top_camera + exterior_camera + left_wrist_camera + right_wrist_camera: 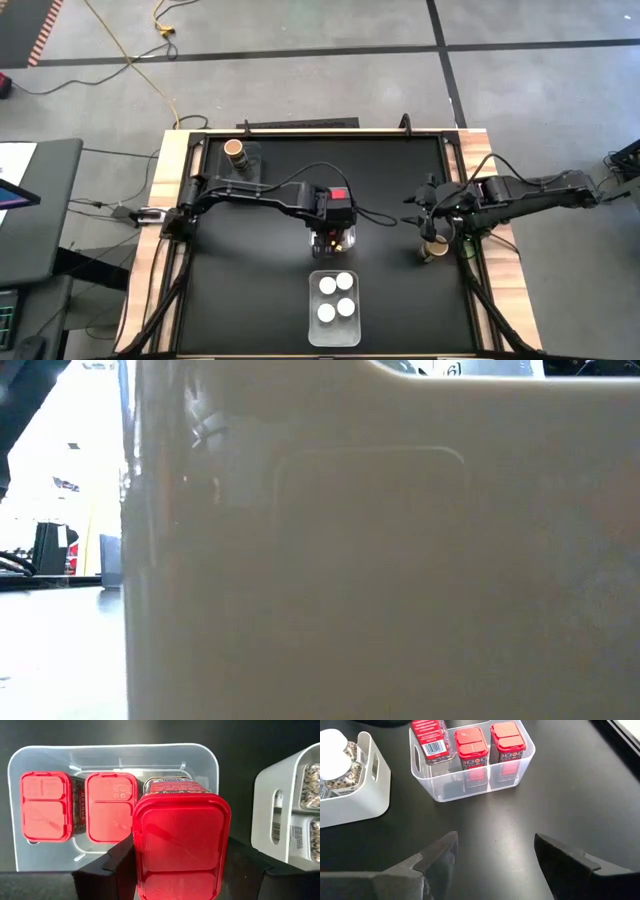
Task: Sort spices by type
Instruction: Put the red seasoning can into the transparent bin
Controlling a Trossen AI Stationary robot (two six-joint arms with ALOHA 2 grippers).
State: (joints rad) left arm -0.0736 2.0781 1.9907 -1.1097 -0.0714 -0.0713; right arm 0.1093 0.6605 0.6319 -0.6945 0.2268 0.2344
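My left gripper (333,238) hangs over a clear tub (30,855) at the table's middle, shut on a red boxy spice (180,845). Two more red boxes (46,805) (111,806) stand upright in that tub. A second tub (335,335) nearer the near edge holds four white-lidded jars (336,298). One brown-topped jar (235,150) stands in a tub at the far left. Another brown-topped jar (435,250) stands on the table beside my right gripper (495,855), which is open and holds nothing. My left gripper pinches the red box between its two fingers (107,865), on opposite sides just below the red lid (150,820). The fingers come from above, pointing down. The box (430,740) hangs upright with its lower end in the tub; whether it touches the tub's floor I cannot tell.
A white tub wall (380,560) stands right before the low camera and blocks almost all of that view. The black mat (250,280) lies bare left of the tubs. The table's wooden rim (165,170) borders the mat.
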